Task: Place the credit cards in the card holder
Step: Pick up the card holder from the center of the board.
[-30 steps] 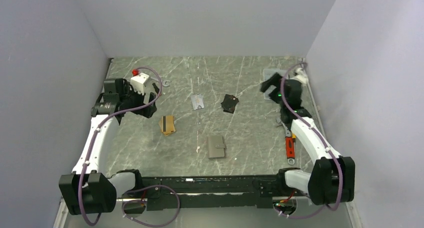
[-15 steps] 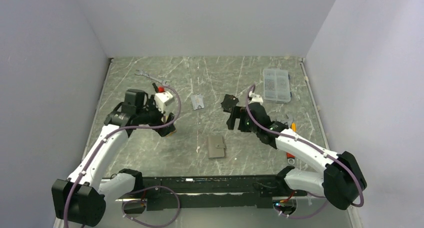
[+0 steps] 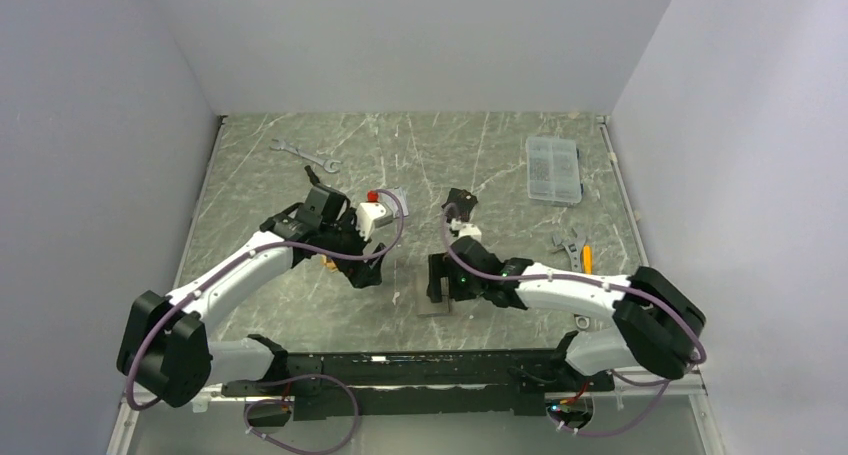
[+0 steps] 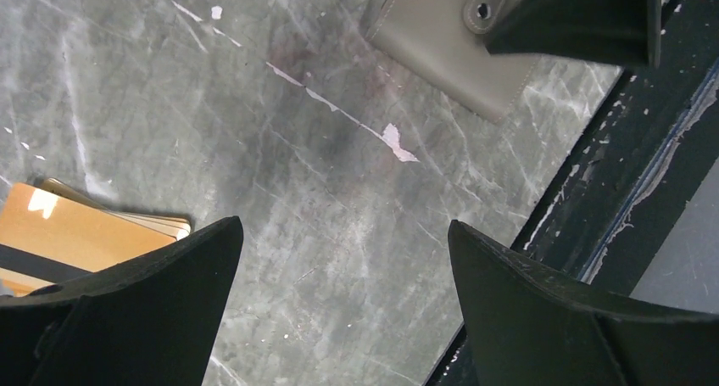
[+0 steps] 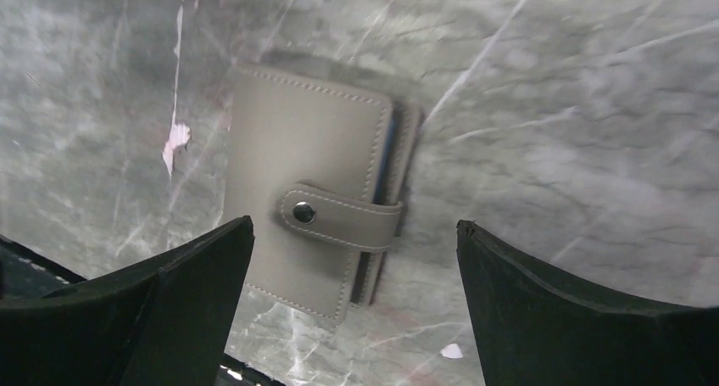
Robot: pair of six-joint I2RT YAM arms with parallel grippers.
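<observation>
both arms have swung in from the far corners of the worktop (image 3: 490,155) toward its middle. the right fingers (image 3: 440,280), up by the far right corner a second ago, now hang over the card holder (image 5: 309,157), and the left fingers (image 3: 362,275) have come off the far left side to just beside the gold-orange cards (image 4: 80,237). the card holder has not shifted; it lies shut, snap tab fastened, flat on the worktop close to the near edge, about midway along it. the right fingers are spread wide, one to either side of the holder in the wrist view, gripping nothing; whether they touch it cannot be told. the left fingers are spread just as wide and are empty; one of them overlaps a corner of the gold-orange stack in its wrist view, contact unclear. that stack lies left of the middle, black stripe showing. a silver-grey card (image 3: 399,196) lies farther back near the middle, partly hidden by the left wrist. the black pouch (image 3: 461,204) sits to its right, the clear box (image 3: 553,170) toward the far right corner, a wrench (image 3: 305,155) toward the far left.
</observation>
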